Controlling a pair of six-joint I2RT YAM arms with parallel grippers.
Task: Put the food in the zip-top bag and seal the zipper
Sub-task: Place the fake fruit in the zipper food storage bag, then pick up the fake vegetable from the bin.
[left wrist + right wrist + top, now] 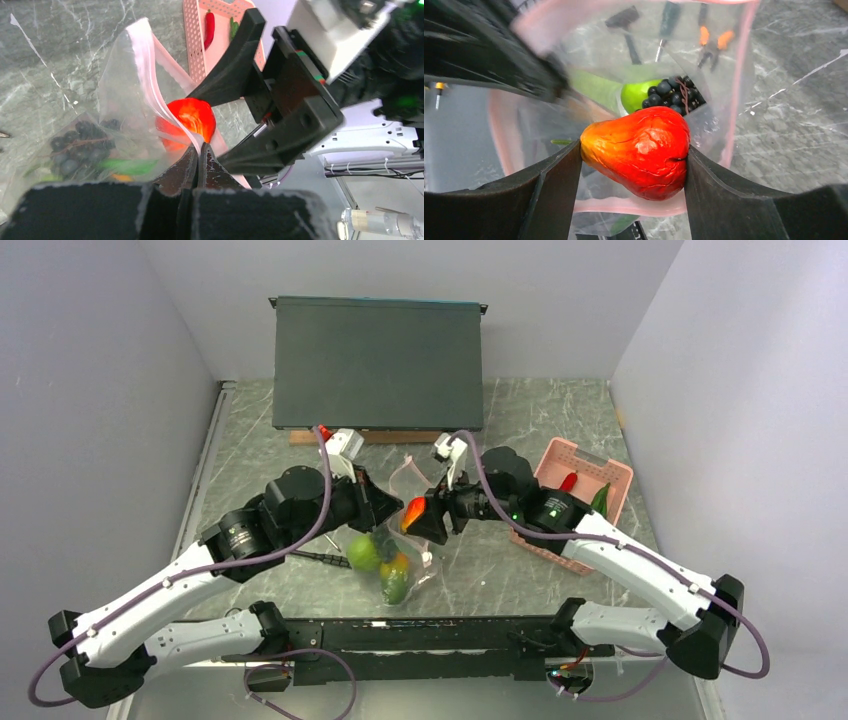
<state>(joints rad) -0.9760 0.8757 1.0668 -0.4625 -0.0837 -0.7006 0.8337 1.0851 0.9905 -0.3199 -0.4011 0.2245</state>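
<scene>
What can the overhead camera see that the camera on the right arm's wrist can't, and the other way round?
Only the overhead view shows the pink basket with a red chili in it. Only the right wrist view shows dark grapes inside the bag and orange-handled pliers beyond it. Both show the right tool gripping a red fruit at the bag's mouth, and a green fruit in the bag.

bag [405, 472]: the middle part is hidden behind both grippers in the top view.
red fruit [639, 135]: both flanks are covered by the right gripper [631, 155].
left gripper [199, 152]: its body is only a black blur along the bottom edge of its own view.
pliers [714, 39]: blurred through the bag, cut at the top edge; the tool beside is perhaps a screwdriver [669, 20].
basket [600, 472]: near side hidden under the right arm.
</scene>
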